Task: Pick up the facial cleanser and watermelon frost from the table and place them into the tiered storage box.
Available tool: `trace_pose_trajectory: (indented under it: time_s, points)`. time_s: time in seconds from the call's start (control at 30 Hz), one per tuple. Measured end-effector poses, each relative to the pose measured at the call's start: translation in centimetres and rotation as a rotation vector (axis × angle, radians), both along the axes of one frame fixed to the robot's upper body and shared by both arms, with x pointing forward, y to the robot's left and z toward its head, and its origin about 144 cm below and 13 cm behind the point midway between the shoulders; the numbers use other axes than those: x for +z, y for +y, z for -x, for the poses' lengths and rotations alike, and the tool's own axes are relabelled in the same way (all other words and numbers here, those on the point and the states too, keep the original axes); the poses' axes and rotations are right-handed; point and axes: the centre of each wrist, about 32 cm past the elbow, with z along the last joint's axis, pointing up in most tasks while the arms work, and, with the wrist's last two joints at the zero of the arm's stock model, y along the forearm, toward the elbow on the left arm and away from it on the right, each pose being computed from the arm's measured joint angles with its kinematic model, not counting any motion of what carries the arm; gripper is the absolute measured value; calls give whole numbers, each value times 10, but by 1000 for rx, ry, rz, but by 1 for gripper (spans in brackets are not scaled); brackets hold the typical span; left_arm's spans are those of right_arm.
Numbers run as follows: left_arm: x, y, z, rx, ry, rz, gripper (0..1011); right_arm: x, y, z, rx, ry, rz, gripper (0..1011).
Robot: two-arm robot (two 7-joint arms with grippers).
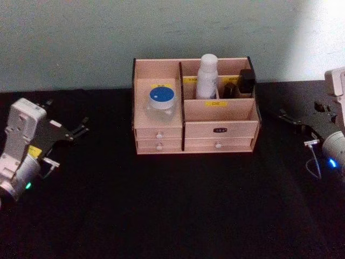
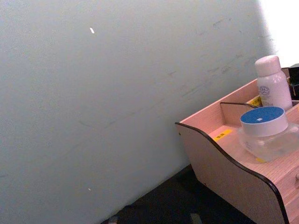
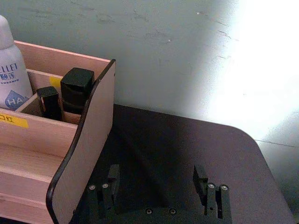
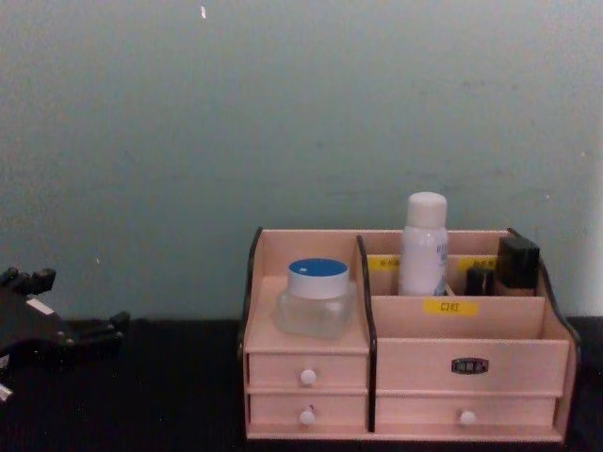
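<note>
Standing at back-centre of black counter (image 1: 172,216): tiered storage box (image 1: 218,129). Clear jar with blue-and-white lid (image 1: 161,100) sits on its left tier, above two small drawers. White bottle (image 1: 207,75) upright in rear middle compartment; two dark containers (image 1: 242,83) in rear right compartment. Left gripper (image 1: 67,137) rests near counter's left edge, well apart from box, jaws apart, holding nothing. Right gripper (image 1: 299,127) rests near right edge, jaws apart, holding nothing.

Lab bench: black table (image 1: 172,216), bare wall (image 1: 81,38)
</note>
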Motion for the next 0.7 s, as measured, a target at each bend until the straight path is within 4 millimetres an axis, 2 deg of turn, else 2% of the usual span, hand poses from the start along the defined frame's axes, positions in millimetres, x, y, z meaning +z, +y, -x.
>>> trace_pose_trajectory:
  time_s: [0.7]
  points:
    - [0, 0, 0, 0, 0, 0, 1001, 1, 0, 0, 4, -2, 0, 1000]
